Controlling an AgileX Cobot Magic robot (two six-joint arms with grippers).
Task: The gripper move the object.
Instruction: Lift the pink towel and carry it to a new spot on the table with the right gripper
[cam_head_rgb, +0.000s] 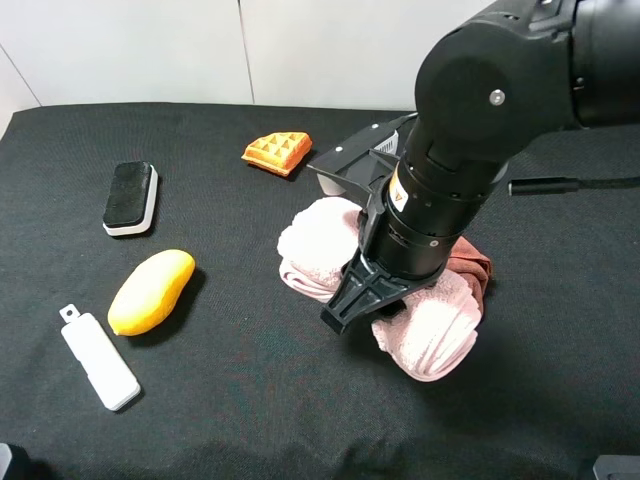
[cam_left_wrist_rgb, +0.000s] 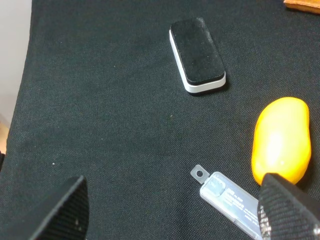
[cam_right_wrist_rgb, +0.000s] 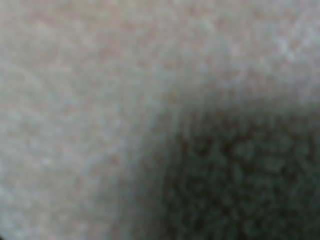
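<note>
A pink rolled towel (cam_head_rgb: 430, 335) is right of the middle of the black cloth, with a brown cloth (cam_head_rgb: 472, 268) against its far side. My right gripper (cam_head_rgb: 362, 310) is closed on the towel, holding it above the table; one black finger (cam_head_rgb: 340, 305) shows at the towel's left edge, the rest is hidden by the arm. The right wrist view is filled with blurred pink towel fabric (cam_right_wrist_rgb: 100, 100). My left gripper (cam_left_wrist_rgb: 177, 215) is open and empty, hovering above the cloth near a white flat tool (cam_left_wrist_rgb: 230, 202).
On the left lie a yellow mango (cam_head_rgb: 152, 290), a black-topped white eraser (cam_head_rgb: 131, 197) and the white flat tool (cam_head_rgb: 98, 358). An orange waffle (cam_head_rgb: 277, 152) lies at the back. A white wall stands behind the table.
</note>
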